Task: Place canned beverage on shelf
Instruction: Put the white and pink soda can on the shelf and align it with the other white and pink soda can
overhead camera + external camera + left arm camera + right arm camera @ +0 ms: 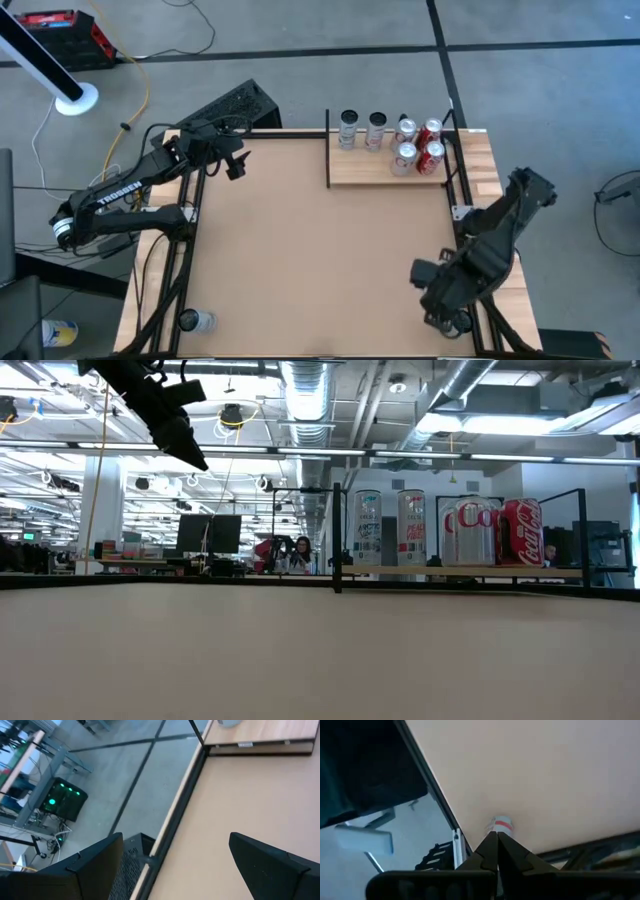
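Bare brown tabletop (300, 650) fronts shelf (470, 572); office behind.

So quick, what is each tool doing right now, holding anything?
Left tool: open, holding nothing, above the table's far left corner.
Right tool: closed, empty, near the table's right edge.

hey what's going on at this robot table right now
Nothing is being handled at this moment. Six drink cans, two tall silver ones and four red-and-silver ones, stand on the small pale wood shelf at the far edge of the brown tabletop. The left pincer hovers open near the far left corner. The right pincer is shut and empty at the near right edge. Another can stands on the board's near left corner.
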`<move>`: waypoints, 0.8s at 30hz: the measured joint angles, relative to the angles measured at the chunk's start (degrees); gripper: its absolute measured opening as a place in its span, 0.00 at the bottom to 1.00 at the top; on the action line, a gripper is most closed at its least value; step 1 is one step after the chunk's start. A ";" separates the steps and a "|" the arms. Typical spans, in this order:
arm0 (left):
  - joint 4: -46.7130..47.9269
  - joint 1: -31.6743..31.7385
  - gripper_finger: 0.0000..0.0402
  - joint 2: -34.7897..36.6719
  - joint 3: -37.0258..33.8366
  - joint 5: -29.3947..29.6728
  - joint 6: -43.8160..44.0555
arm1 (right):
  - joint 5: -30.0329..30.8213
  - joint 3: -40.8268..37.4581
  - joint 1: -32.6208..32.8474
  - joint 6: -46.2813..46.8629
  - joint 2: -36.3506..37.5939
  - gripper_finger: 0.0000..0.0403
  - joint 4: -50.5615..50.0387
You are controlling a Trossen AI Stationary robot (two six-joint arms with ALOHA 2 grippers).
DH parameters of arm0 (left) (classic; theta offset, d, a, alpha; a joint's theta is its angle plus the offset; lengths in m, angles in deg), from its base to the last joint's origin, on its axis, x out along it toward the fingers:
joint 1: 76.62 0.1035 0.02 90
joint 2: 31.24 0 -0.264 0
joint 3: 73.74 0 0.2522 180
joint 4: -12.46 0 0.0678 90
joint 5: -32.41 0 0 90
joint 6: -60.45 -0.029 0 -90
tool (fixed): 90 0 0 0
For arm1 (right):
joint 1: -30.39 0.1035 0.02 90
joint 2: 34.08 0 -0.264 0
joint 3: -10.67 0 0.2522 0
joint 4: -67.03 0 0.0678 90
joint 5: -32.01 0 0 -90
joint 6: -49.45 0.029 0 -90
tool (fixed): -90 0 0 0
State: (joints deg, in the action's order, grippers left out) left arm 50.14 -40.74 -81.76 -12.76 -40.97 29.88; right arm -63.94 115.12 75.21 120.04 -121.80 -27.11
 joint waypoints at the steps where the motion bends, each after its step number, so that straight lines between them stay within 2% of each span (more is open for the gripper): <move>1: 0.54 0.01 0.87 0.00 -0.12 0.08 -0.02 | -0.25 0.00 0.37 1.83 -0.95 0.08 -0.06; 6: 1.79 0.01 0.87 -0.01 -0.58 0.67 -0.46 | -7.61 -0.02 0.61 10.10 -3.81 0.10 -0.58; 11: 1.04 0.00 0.87 0.00 -0.57 0.18 -0.44 | -9.59 0.00 0.42 14.15 -4.48 0.15 -1.68; 14: 1.31 0.02 0.87 0.00 -0.57 0.20 -0.44 | -13.47 0.00 0.42 18.22 -4.42 0.20 -2.47; 18: 1.28 0.01 0.87 0.00 -0.57 0.20 -0.46 | -15.00 0.00 1.09 24.02 -4.42 0.32 -2.89; 24: 1.21 0.00 0.87 0.01 -0.57 -0.83 -0.47 | -16.85 0.00 2.55 33.20 -4.42 0.59 -2.50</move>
State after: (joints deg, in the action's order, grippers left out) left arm 51.35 -40.74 -81.74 -13.33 -41.80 29.41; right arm -80.79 115.12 77.76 153.25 -126.22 -29.60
